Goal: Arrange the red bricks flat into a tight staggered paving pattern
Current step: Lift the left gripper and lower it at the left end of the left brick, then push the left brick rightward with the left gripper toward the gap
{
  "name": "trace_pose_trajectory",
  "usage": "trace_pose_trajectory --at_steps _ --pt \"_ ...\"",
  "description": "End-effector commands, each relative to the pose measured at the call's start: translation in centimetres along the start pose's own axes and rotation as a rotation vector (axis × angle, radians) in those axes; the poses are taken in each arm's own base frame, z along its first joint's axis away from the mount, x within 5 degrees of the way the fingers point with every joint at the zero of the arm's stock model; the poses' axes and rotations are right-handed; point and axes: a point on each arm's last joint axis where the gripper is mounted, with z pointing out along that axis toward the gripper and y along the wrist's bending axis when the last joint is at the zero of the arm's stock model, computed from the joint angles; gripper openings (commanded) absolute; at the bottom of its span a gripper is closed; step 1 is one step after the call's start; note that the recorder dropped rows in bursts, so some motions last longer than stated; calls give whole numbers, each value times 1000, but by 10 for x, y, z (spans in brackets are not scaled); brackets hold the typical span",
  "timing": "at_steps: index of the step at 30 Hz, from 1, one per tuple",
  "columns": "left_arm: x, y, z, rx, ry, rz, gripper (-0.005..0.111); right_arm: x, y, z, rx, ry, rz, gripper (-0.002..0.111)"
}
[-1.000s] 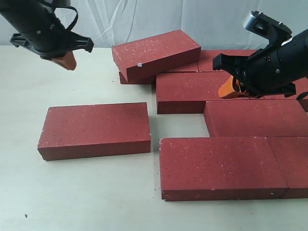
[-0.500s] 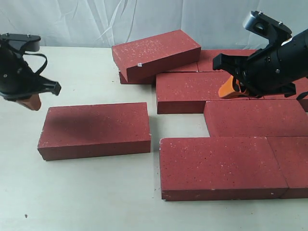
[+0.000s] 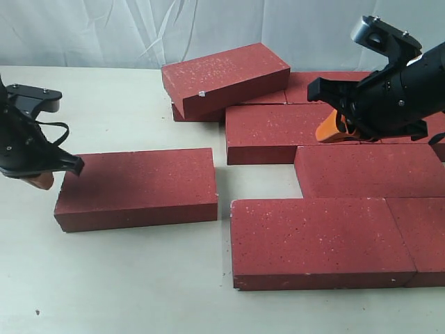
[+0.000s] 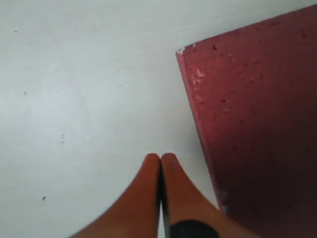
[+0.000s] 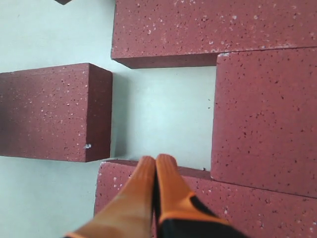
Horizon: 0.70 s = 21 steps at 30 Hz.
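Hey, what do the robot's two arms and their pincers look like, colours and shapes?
Both arms are matte black with blocky housings. The left arm has a thin black cable looped along its side; the right arm carries a rounded grey cap on top. The left pincer and right pincer each have two orange fingers tapering to rounded tips, black near the base. No markings show.

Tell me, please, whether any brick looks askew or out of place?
Yes: the rear brick, which has a small white chip, sits askew on top of other bricks, and a lone brick lies apart at left.
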Motion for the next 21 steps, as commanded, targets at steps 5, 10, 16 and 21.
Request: trace_pose_trajectory --at_steps 5,10,16,21 --pt "-2 -12 25 123 14 4 0 1 -1 0 1 0 -4 -1" --pt "-5 -19 31 204 -10 60 0 1 -1 0 1 -2 -4 -1" --pt "-8 -19 32 208 -43 87 0 1 -1 0 1 -2 -4 -1" --pt "-9 -18 32 192 -54 101 0 1 -1 0 1 -2 -4 -1"
